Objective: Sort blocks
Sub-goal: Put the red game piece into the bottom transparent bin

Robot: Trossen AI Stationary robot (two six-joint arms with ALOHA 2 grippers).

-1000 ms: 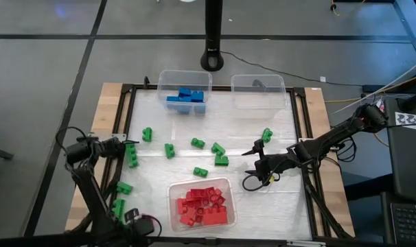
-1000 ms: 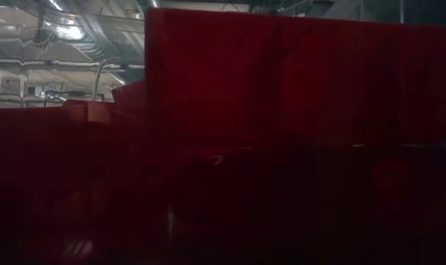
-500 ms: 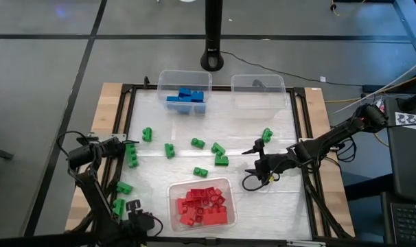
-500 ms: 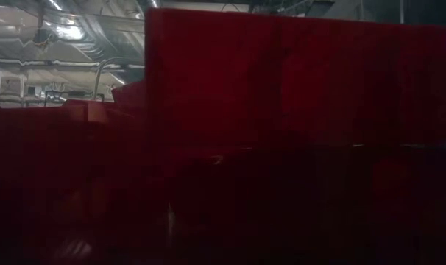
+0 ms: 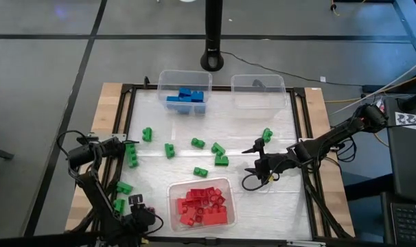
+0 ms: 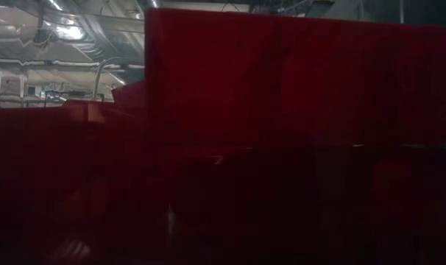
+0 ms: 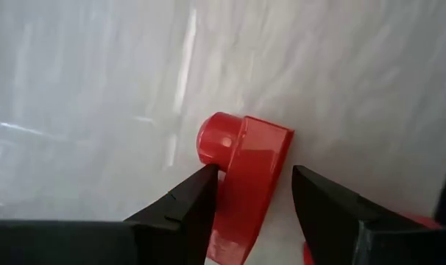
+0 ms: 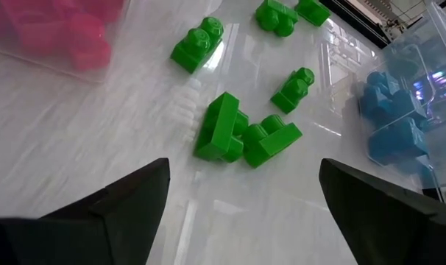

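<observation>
My left gripper is at the near left of the table, just left of the clear bin of red blocks. In the left wrist view it is part open around a red block over the white table top. Several green blocks lie scattered on the table. Blue blocks fill the far-left bin. My right gripper hangs open right of centre, with green blocks ahead of its fingers and nothing between them. In the low view the red bin blocks everything. My left gripper has the red block between its two fingers but does not grip it yet. The fingers come steeply from above. The block's stud end sticks out past the fingertips. Whether the block touches the table I cannot tell.
A second clear bin stands at the far right, beside the blue one. A dark frame runs round the white work surface. Free table lies between the red bin and my right gripper.
My left gripper has gone down and toward the far side of the table, rolling about its own line, still part open. My right arm has kept still.
</observation>
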